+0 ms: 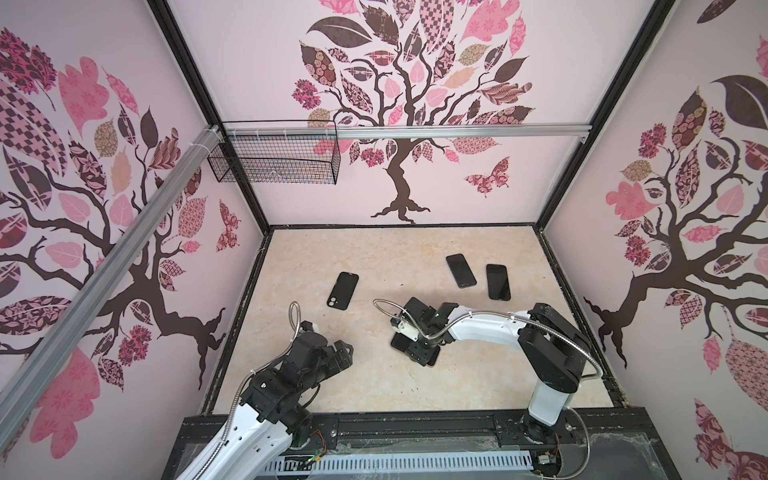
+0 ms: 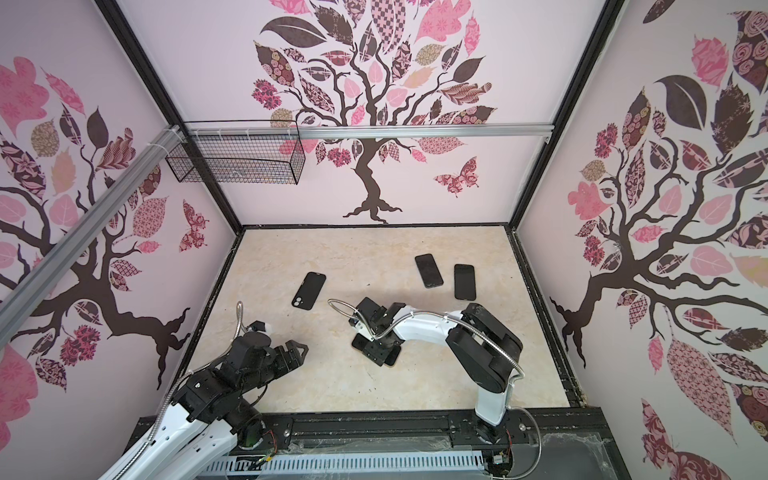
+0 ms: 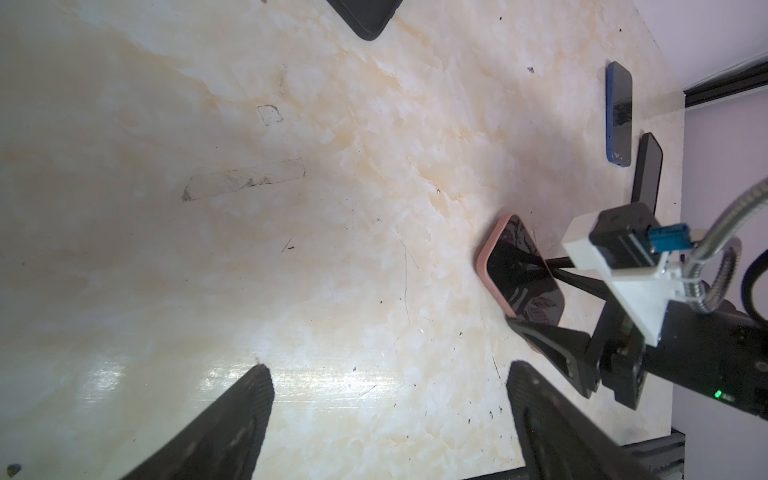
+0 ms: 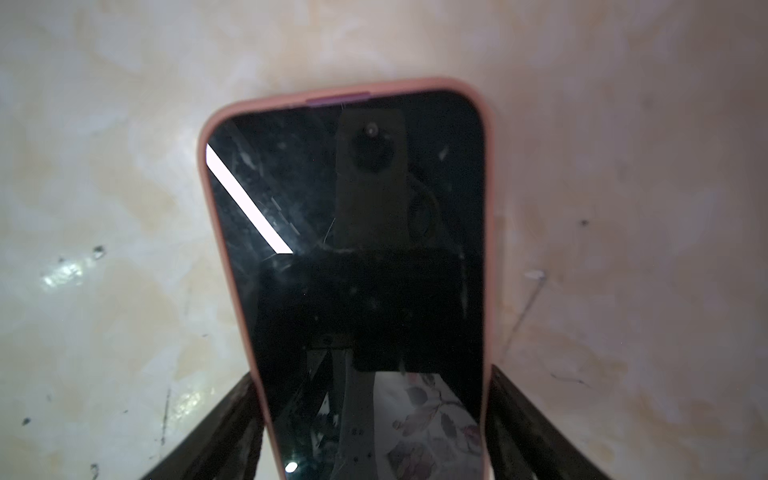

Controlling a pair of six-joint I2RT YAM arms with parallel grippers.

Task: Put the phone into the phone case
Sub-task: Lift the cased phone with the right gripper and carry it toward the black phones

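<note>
**Right end effector** point(image 4: 374, 380): positioned over the phone point(image 4: 365, 270), with one finger against each long edge of the pink phone case point(image 4: 212, 137). The jaws stand fairly wide, closed onto the case's width. In both top views this end effector point(image 1: 415, 353) covers most of the phone, which sits on the marble-patterned surface point(image 1: 374, 386) slightly right of centre, in the near half.

**Phone and case:** the dark screen faces up inside the pink rim. A narrow purple strip shows between screen and rim at the far short end. The phone appears seated there.

**Left end effector** point(image 1: 347, 351): jaws spread wide and empty, above bare surface to the left of the phone and well apart from it. The left wrist view shows its two fingers point(image 3: 232, 424) framing bare surface, with the cased phone point(image 3: 519, 274) beyond.

**Other items:** a black unit with a camera opening point(image 1: 343, 291) lies left of centre. A blue-edged phone point(image 1: 460, 271) and a black phone point(image 1: 498, 281) lie near each other toward the far right.
</note>
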